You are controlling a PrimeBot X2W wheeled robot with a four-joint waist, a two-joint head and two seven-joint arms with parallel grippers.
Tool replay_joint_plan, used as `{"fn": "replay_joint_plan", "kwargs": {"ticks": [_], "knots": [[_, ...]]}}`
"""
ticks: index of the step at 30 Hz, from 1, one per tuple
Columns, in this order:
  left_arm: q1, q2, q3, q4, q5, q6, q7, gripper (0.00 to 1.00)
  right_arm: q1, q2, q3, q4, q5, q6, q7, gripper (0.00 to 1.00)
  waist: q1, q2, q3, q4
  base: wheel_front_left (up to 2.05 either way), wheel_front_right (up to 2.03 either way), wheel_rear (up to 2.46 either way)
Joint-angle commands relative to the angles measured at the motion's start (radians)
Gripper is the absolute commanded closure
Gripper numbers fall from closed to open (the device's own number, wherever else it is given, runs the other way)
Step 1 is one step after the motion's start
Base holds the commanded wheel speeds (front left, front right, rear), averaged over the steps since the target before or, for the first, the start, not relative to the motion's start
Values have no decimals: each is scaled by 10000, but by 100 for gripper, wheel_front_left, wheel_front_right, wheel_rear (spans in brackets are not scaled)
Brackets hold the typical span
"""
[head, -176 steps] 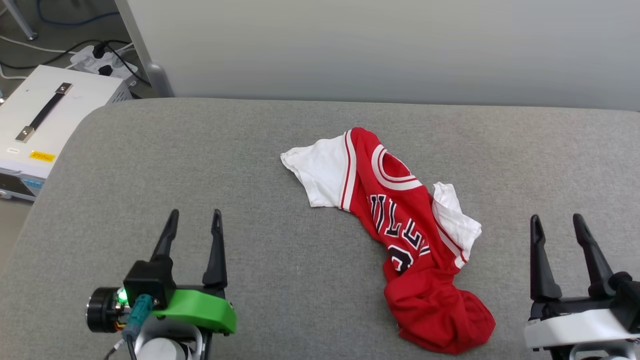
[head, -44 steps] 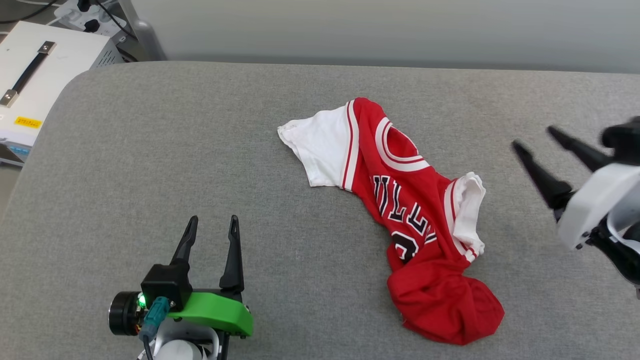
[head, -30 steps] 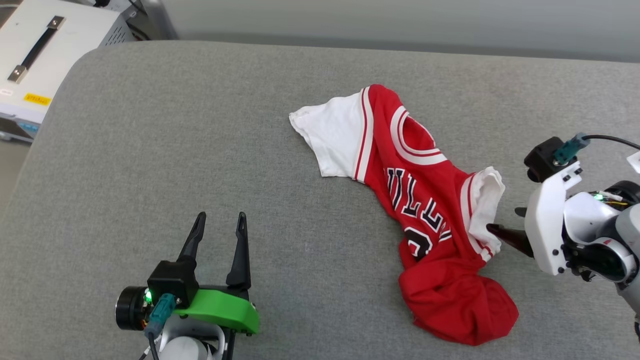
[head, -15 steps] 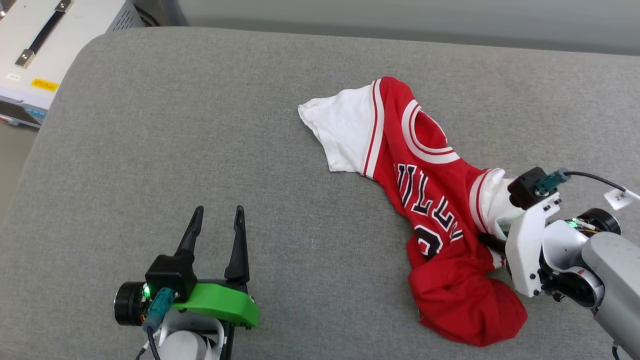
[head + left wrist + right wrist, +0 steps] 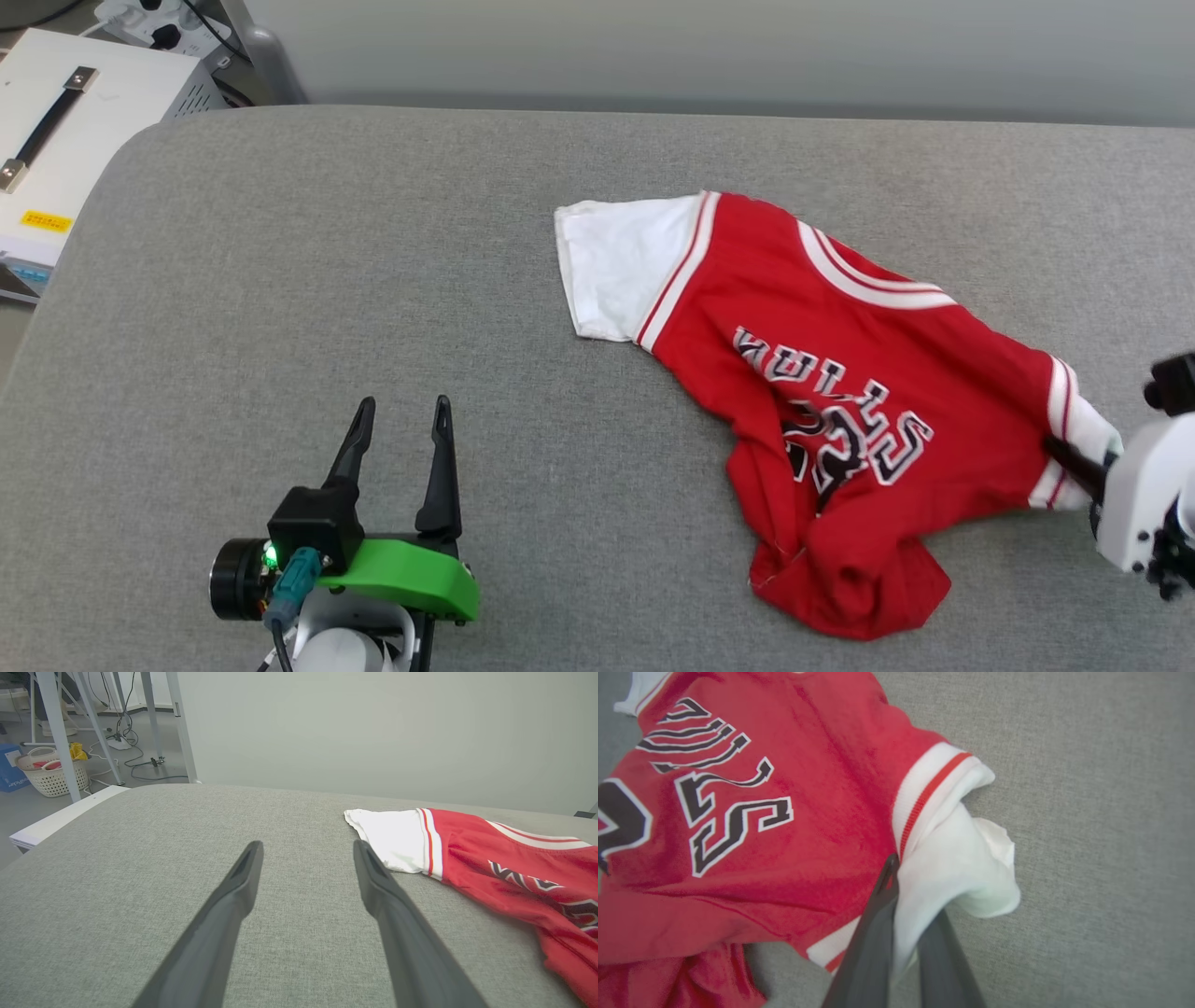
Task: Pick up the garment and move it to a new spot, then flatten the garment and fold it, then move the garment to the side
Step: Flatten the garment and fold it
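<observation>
Garment (image 5: 840, 373): red jersey, lies partly spread on grey tabletop (image 5: 280, 280), chest lettering up, lower hem bunched. Right tool (image 5: 1060, 450): at garment's right edge, jaws pinched tight on white sleeve (image 5: 957, 858). Left tool (image 5: 401, 406): well left of garment, jaws wide, apart from cloth. White box (image 5: 56, 159): far left of garment, beyond tabletop edge.

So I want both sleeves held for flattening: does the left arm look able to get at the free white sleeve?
Probably yes: the left end effector is open, and only grey tabletop lies between it and that sleeve. The right end effector is shut on the other sleeve of the garment.
</observation>
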Motion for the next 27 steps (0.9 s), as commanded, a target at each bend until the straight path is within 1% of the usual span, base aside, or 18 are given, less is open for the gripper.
{"fn": "replay_joint_plan", "kwargs": {"ticks": [1,5,9,10,11,14,17,19,21,24,27], "knots": [[70,-28,2,-31,12,0,-59,0,326,78,-95,253,162,-7,-30,100,0,-1,-10,16,0,0,0],[82,-28,-13,7,-15,-2,-59,0,1000,338,-332,853,500,-7,-113,100,0,-1,-90,111,0,0,0],[206,-28,79,27,-30,23,-59,0,1562,767,-445,834,743,-7,-502,100,0,-1,-240,102,0,0,0],[227,-28,99,33,-26,23,-59,0,1612,804,-515,803,705,-7,-728,68,0,-1,-278,88,0,0,0],[243,-28,118,43,-9,11,-59,0,1651,839,-644,784,609,-7,-1092,0,0,-1,-317,75,0,0,0],[236,-28,195,63,89,-60,-59,0,1703,891,-1024,728,147,-7,-2167,0,0,-1,-443,25,0,0,0],[160,-28,390,54,245,-171,-59,0,1804,1046,-1740,803,-517,-7,-3401,0,0,-1,-565,-48,0,0,0],[79,-18,567,32,359,-253,-59,0,1912,1236,-2274,831,-1122,-7,-4039,0,0,-1,-637,-124,0,0,0],[-66,38,749,-1,459,-352,-59,0,2023,1504,-2969,823,-1850,-7,-4460,0,0,-1,-681,-215,0,0,0],[-417,206,961,-37,591,-526,-59,0,2217,2049,-4043,484,-3100,-7,-4715,0,0,-1,-673,-392,0,0,0],[-1039,477,1025,34,680,-782,-59,0,2517,2862,-5369,-368,-4514,-7,-4808,0,0,-1,-609,-537,0,0,0]]}}
